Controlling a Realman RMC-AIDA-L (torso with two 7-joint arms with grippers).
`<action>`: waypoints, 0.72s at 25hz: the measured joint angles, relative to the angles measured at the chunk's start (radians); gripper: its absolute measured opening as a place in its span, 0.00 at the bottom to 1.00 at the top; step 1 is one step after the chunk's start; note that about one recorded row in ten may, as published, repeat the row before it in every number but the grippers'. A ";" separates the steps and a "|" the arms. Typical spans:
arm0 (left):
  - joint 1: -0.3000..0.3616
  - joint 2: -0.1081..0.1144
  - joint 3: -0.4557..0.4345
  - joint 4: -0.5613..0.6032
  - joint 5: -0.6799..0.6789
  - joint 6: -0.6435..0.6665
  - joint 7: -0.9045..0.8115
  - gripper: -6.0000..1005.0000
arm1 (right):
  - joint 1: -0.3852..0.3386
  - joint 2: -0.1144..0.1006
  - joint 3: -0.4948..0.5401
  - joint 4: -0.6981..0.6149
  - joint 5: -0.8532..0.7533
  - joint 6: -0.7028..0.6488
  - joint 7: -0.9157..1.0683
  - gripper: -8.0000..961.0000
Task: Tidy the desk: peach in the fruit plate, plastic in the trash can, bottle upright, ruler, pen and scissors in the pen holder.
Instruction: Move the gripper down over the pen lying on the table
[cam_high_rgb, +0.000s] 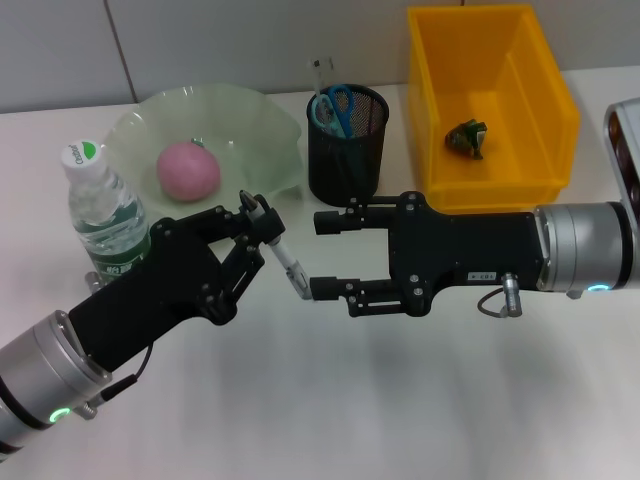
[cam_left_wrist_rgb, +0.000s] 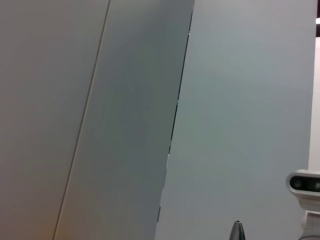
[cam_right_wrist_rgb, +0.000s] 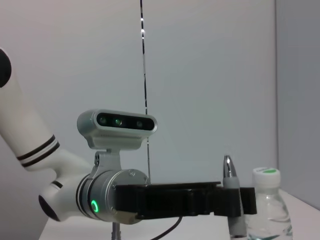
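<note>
Progress check: most items look sorted. Peach (cam_high_rgb: 187, 169) sits in the fruit plate (cam_high_rgb: 262, 122). Bottle (cam_high_rgb: 104, 215) stands upright, cap on, by the plate's left edge. Crumpled plastic (cam_high_rgb: 466, 138) lies in the yellow trash can (cam_high_rgb: 546, 128). Scissors (cam_high_rgb: 333, 108) are in the pen holder (cam_high_rgb: 346, 150), blue handles up; a thin pale stick beside them is probably the ruler, can't confirm.

Left to do: pen (cam_high_rgb: 279, 246). Left gripper (cam_high_rgb: 258, 219) is clamped on it near its upper end, held above the desk (cam_high_rgb: 320, 400) in front of the pen holder, body slanting down toward the right arm. In the right wrist view the pen tip (cam_right_wrist_rgb: 228, 168) points up out of the left gripper's fingers.

Right gripper (cam_high_rgb: 322, 256) faces the left one, jaws spread wide and holding nothing; the pen's lower end sits just outside its fingers, by the tip of the lower finger (cam_high_rgb: 345, 290), no grip that I can see. Looks like a handover setup, my guess. After that, the pen drop into the holder should close out the task.
</note>
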 joint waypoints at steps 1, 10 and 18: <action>0.000 0.000 0.000 0.000 0.000 0.000 0.000 0.15 | -0.002 0.000 0.000 0.002 0.006 -0.002 -0.002 0.71; -0.003 0.000 -0.003 -0.005 0.002 0.002 0.000 0.15 | -0.012 0.000 -0.006 0.010 0.037 -0.007 -0.004 0.71; -0.004 0.000 -0.005 -0.010 0.000 0.003 0.000 0.15 | -0.012 0.000 -0.005 0.011 0.037 -0.007 -0.005 0.71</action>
